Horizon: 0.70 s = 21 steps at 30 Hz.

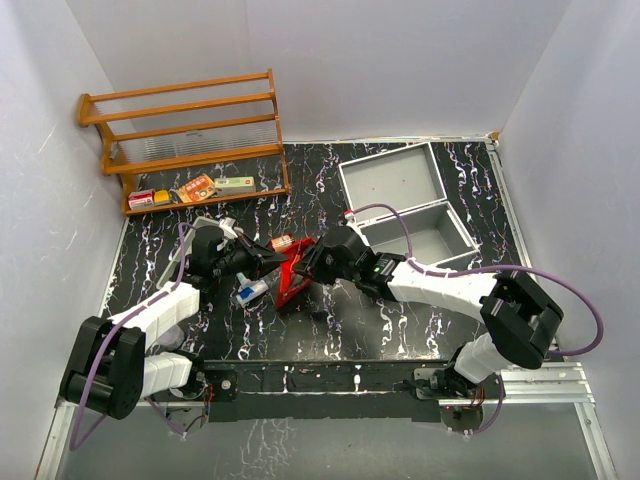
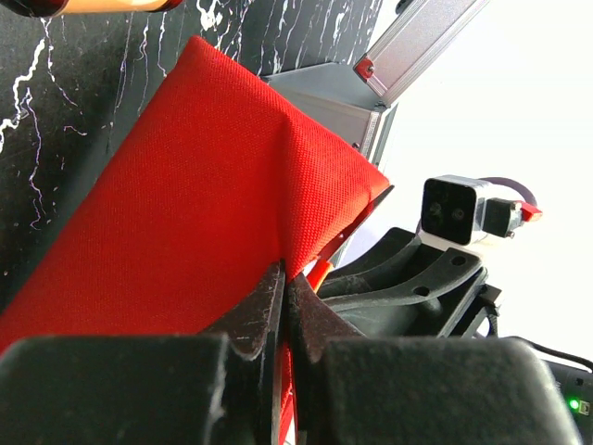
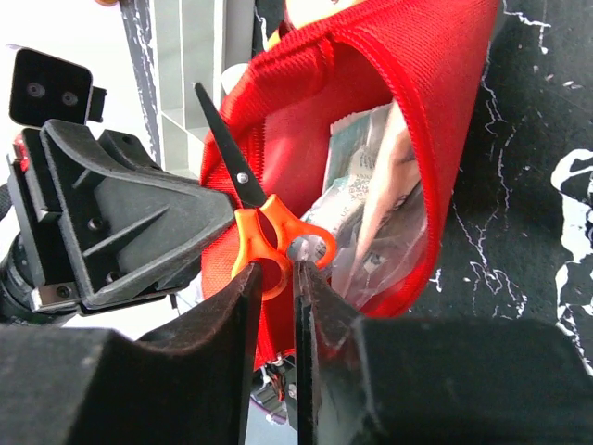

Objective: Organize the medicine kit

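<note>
A red fabric pouch lies mid-table between both arms. My left gripper is shut on its edge, the fingertips pinching a fold of the red cloth. In the right wrist view the pouch gapes open with clear packets inside. Scissors with orange handles and black blades sit at its mouth. My right gripper has its jaws slightly apart, one orange loop between the tips. The medicine kit, a grey metal case, stands open at the back right, with its lid behind it.
A wooden rack stands at the back left with small packs on its bottom shelf. A white and blue tube lies just left of the pouch, and a small orange item lies behind it. White walls enclose the table.
</note>
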Motion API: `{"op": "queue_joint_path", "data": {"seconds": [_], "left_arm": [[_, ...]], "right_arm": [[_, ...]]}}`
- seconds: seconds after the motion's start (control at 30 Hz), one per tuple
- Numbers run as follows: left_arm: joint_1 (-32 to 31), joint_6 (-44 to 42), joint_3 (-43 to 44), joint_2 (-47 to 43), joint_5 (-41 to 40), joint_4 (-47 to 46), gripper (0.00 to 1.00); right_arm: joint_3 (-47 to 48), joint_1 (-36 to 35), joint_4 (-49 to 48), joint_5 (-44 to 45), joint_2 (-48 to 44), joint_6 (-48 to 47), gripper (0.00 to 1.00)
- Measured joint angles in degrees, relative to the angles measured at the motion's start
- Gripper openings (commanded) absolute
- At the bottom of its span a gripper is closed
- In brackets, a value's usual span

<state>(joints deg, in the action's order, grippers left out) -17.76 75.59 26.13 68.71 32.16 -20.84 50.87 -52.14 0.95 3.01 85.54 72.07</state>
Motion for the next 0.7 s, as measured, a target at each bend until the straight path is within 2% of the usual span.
{"op": "queue_joint_path", "data": {"seconds": [0.27, 0.43, 0.7], "left_arm": [[0.00, 0.00, 0.00, 0.00, 0.07, 0.00, 0.00], [0.00, -0.13, 0.00, 0.00, 0.07, 0.07, 0.00], [0.00, -0.57, 0.00, 0.00, 0.22, 0.31, 0.00]], "right_arm": [[0.50, 0.00, 4.52, 0.55, -0.13, -1.62, 0.25], [1.79, -0.04, 9.60, 4.61, -2.43, -3.63, 0.25], [7.30, -0.04, 13.90, 9.88, -2.89, -11.65, 0.25]]}}
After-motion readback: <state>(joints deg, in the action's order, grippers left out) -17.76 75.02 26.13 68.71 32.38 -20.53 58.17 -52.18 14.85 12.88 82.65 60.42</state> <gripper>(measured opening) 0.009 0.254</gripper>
